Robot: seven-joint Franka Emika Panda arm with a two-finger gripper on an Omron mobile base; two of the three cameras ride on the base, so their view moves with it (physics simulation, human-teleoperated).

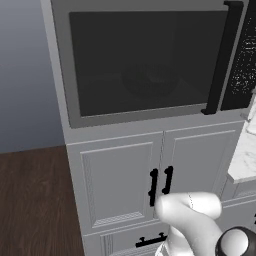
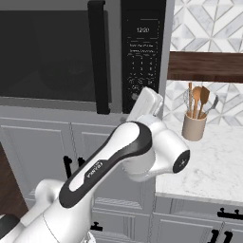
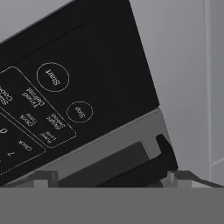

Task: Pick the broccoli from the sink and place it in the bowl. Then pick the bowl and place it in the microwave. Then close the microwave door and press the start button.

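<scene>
The microwave (image 1: 150, 125) has its microwave door (image 1: 140, 60) shut, and the black bar handle (image 2: 97, 52) stands upright at the door's right edge. A round dark shape that looks like the bowl (image 1: 150, 80) shows faintly through the tinted glass. The broccoli is hidden and the sink is out of view. My gripper (image 3: 111, 179) is open with nothing between its fingers. It sits close in front of the lower part of the black control panel (image 2: 142, 52). In the hand view the Start button (image 3: 53, 77) lies up and left of the gripper, with the Stop button (image 3: 79, 112) beside it.
Grey cabinet doors with black handles (image 1: 160, 185) lie below the microwave. To the right, a marble counter (image 2: 213, 161) carries a beige utensil holder (image 2: 193, 124). A dark wooden shelf (image 2: 206, 66) hangs above it. Wooden floor (image 1: 30, 200) lies at the left.
</scene>
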